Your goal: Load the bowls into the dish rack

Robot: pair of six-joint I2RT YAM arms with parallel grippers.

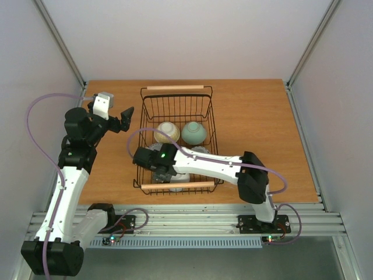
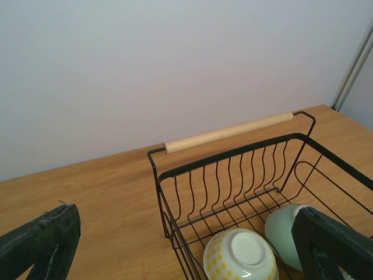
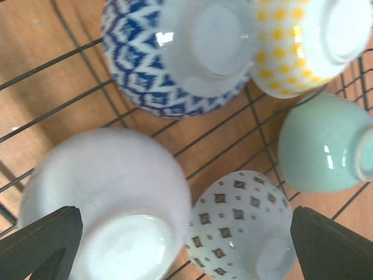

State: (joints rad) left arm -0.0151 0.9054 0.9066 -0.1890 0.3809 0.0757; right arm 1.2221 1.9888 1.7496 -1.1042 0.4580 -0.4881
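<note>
The dish rack (image 1: 208, 119), a black wire basket with wooden handles, stands mid-table. In the right wrist view five upturned bowls lie in it: blue-patterned (image 3: 145, 64), yellow-dotted cream (image 3: 291, 52), pale green (image 3: 320, 143), white with dark dots (image 3: 239, 221) and plain white (image 3: 99, 186). My right gripper (image 3: 186, 256) is open just above the plain white and dark-dotted bowls, holding nothing; it is inside the rack's near end (image 1: 156, 170). My left gripper (image 1: 123, 119) is open and empty, left of the rack. Its view shows the rack's far handle (image 2: 230, 133), the cream bowl (image 2: 240, 256) and the green bowl (image 2: 282, 230).
The wooden table (image 1: 256, 128) lies bare on both sides of the rack. White walls with metal posts (image 1: 61, 49) close in the back and sides. A metal rail (image 1: 192, 219) runs along the near edge by the arm bases.
</note>
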